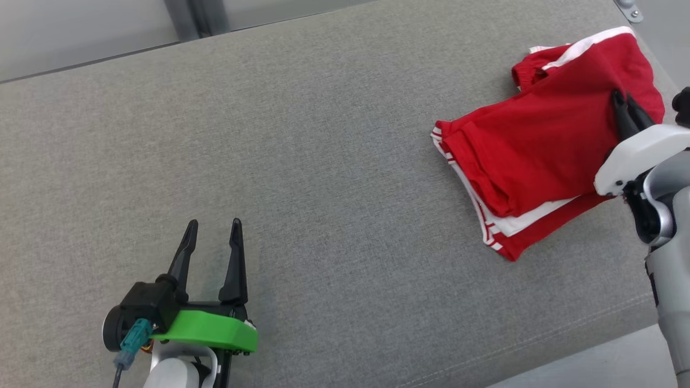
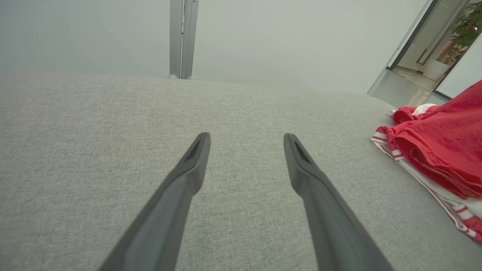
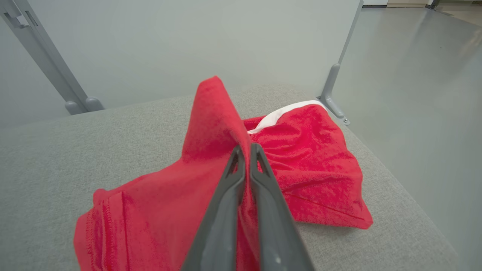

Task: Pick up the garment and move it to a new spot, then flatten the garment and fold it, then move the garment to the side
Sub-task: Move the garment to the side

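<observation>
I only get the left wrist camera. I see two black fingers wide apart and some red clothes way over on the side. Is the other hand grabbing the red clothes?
Observer: Yes. The right gripper is shut on a fold of the red garment.
Operator: Is it up in the air?
Observer: Only the pinched fold stands up in a peak; much of the rest lies on the grey cushion.
Operator: Is it near the edge?
Observer: Yes, it is by the cushion's far right corner, with floor beyond.
</observation>
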{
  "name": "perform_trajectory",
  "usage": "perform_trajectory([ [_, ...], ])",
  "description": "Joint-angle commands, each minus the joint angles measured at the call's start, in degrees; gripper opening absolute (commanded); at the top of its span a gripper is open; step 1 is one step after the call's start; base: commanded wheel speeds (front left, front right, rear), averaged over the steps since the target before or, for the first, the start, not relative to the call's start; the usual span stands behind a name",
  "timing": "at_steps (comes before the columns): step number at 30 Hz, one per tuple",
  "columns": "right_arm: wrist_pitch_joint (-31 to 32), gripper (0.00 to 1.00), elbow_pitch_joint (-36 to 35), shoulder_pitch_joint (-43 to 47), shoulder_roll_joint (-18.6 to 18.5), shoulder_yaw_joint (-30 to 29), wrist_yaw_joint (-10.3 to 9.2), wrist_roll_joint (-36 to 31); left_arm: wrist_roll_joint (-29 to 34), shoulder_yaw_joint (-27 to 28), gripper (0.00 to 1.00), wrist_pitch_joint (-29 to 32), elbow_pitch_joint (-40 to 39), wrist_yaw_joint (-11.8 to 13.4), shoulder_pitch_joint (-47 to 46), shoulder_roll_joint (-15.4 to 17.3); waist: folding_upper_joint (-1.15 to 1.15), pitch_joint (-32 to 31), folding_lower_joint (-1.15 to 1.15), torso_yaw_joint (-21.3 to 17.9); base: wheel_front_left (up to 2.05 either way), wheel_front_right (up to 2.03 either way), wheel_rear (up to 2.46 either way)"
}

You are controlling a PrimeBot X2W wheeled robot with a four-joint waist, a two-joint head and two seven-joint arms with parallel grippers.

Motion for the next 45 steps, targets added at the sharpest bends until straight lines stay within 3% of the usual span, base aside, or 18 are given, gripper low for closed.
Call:
perform_trajectory([
  [1,-0.3,0.00,1.1,-1.5,-0.8,-0.4,-0.07,-0.8,-0.3,0.1,1.00,-0.1,-0.1,0.1,-0.8,0.3,0.00,-0.1,0.00,1.8,0.00,0.00,0.00],
  [16,-5.4,0.00,16.1,-9.0,-13.4,-9.7,-0.07,-8.7,0.7,-0.9,1.00,-0.1,-0.1,-0.2,-0.7,0.3,0.00,1.0,0.00,10.0,0.00,0.00,0.00],
  [23,-9.4,0.00,20.9,-9.6,-15.3,-17.1,-0.07,-14.1,1.6,-1.6,1.00,0.5,-0.7,-0.3,-0.7,1.4,0.00,2.4,0.00,12.8,0.00,0.00,0.00],
  [24,-10.2,0.39,21.8,-9.7,-15.2,-18.1,-0.07,-14.9,1.6,-1.7,1.00,0.7,-0.9,-0.3,-0.8,1.7,0.00,2.6,0.00,13.1,0.00,0.00,0.00],
  [25,-12.0,1.00,22.1,-9.9,-15.0,-19.1,-0.07,-15.5,1.7,-1.7,1.00,0.7,-1.1,-0.3,-0.7,2.0,0.00,2.8,0.00,13.3,0.00,0.00,0.00],
  [34,-17.4,1.00,26.1,-10.7,-13.2,-24.6,-0.08,-20.5,1.3,-1.9,1.00,1.5,-2.2,0.5,0.8,2.5,0.00,2.3,0.00,13.3,0.00,0.00,0.00],
  [45,-19.2,1.00,26.0,-11.5,-8.8,-19.1,-0.08,-19.1,-0.9,-0.9,1.00,1.0,-2.7,0.9,1.2,2.3,0.00,-0.7,0.00,10.5,0.00,0.00,0.00],
])
